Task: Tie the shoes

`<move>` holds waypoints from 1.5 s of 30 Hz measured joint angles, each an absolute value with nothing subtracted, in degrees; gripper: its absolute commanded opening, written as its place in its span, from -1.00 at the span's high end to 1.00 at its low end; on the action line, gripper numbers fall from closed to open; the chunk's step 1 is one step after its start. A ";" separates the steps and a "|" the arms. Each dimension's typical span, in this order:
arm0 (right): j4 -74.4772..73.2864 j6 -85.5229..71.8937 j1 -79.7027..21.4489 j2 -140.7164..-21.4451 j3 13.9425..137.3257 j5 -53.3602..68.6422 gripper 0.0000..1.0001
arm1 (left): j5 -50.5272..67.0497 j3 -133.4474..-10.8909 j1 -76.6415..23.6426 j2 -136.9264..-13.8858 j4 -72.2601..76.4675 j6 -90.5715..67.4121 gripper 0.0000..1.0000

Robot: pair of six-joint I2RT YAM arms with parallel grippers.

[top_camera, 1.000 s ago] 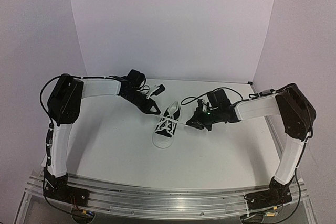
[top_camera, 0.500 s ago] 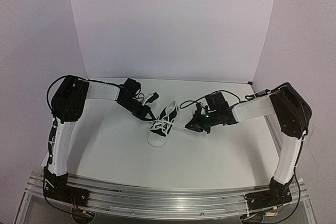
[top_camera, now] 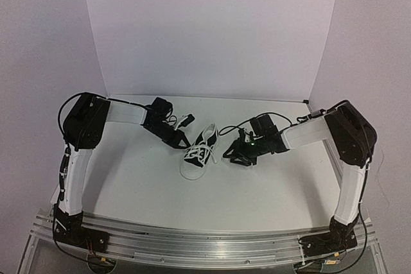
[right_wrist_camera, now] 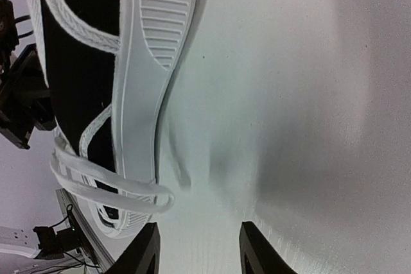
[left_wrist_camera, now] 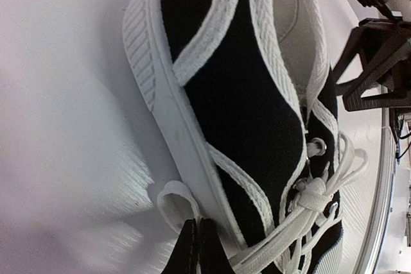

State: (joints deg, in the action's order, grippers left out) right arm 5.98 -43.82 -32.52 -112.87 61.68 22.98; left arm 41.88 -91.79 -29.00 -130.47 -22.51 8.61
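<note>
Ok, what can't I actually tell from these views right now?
Top view: the knot on the sneaker is too small to judge.
Left wrist view: whether the shut left gripper really pinches the lace loop; its fingers cover the contact and the bottom edge crops them.
Right wrist view: the open right gripper faces the sneaker's sole edge and side, which hide the knot.

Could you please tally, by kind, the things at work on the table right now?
Sneaker: 1
End effectors: 2, the left end effector shut on the lace, the right end effector open
Total: 3
</note>
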 measured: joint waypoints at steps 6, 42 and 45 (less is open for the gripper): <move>5.52 -43.57 -32.27 -114.32 64.54 22.96 0.06 | 43.89 -90.22 -29.93 -130.47 -21.41 4.86 0.64; 0.39 -46.67 -35.98 -110.65 61.43 17.91 0.20 | 30.70 -97.44 -27.24 -128.78 -27.48 13.85 -0.99; 0.36 -46.92 -36.53 -110.67 61.43 18.41 0.21 | 29.02 -97.29 -25.21 -127.17 -27.65 15.03 -0.99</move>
State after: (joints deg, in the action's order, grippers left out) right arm 0.36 -46.92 -36.53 -110.67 61.43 18.41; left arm 29.02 -97.29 -25.21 -127.17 -27.65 15.03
